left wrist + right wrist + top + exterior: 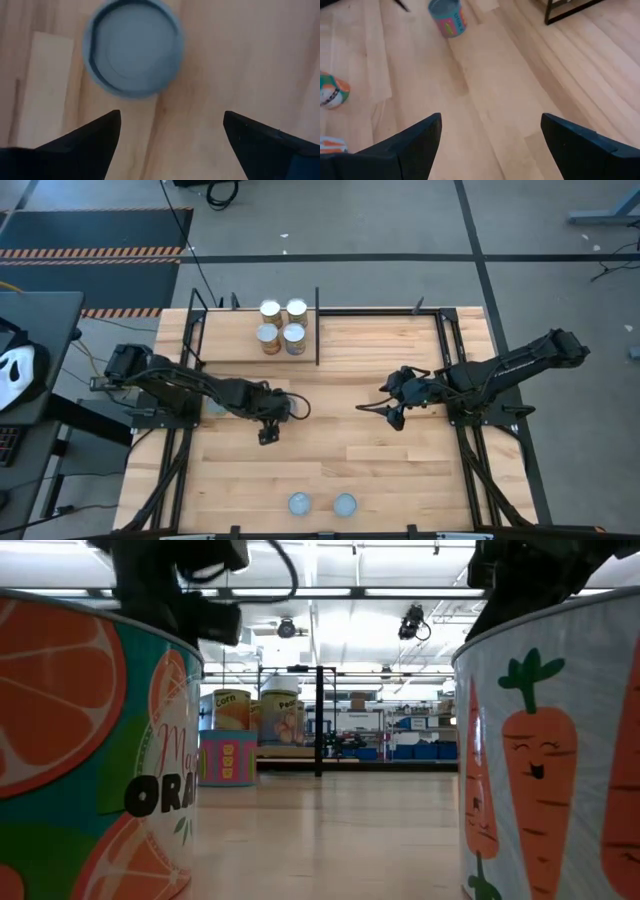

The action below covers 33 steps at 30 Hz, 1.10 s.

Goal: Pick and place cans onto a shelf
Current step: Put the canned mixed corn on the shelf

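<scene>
Several cans (282,326) stand upright in a block on the shelf (380,335) at the table's far side. Two more cans (299,503) (345,503) stand at the near edge; the low view shows them as an orange-print can (90,760) and a carrot-print can (550,760). A teal-and-pink can (228,756) (447,17) stands upright at mid-table. My left gripper (170,135) (283,418) hangs open just above it, pointing steeply down. That can's blue-grey top (132,47) lies just beyond the fingertips, and the high view hides it under the gripper. My right gripper (490,135) (378,412) hovers open over bare table at centre right.
Black upright posts (318,340) and rods frame the shelf, with one post right beside the block of cans. Dark arm mounts and rails run along the table's left (165,440) and right (480,440) sides. Bare wood (330,450) lies between the two grippers.
</scene>
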Motion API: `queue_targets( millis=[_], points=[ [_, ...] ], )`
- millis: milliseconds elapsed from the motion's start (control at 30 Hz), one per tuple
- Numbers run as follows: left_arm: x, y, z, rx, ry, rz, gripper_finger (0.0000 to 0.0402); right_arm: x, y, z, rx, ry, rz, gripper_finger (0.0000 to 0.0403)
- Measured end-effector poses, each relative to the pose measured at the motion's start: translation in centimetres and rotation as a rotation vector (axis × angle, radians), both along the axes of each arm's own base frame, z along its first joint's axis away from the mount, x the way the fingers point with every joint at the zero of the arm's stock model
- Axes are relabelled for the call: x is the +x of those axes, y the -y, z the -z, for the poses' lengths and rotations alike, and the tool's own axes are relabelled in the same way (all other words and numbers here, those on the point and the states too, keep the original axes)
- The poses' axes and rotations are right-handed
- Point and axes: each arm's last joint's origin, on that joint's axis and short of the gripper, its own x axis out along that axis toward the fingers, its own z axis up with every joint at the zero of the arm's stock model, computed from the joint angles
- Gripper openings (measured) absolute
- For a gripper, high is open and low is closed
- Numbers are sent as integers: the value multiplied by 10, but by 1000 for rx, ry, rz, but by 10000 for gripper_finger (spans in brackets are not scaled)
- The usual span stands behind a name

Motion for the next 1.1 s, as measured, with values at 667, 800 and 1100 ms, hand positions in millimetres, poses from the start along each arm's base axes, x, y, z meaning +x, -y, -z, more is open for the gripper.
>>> queue_targets(
  millis=[667,800,1100],
  points=[
    [24,-21,40,102,345,-26,360,4,6,-3,12,46,36,348],
    [28,-21,40,97,358,-29,360,5,8,-4,22,51,34,348],
    [40,-23,26,64,410,-31,320,8,14,-6,22,68,1,348]
  ],
)
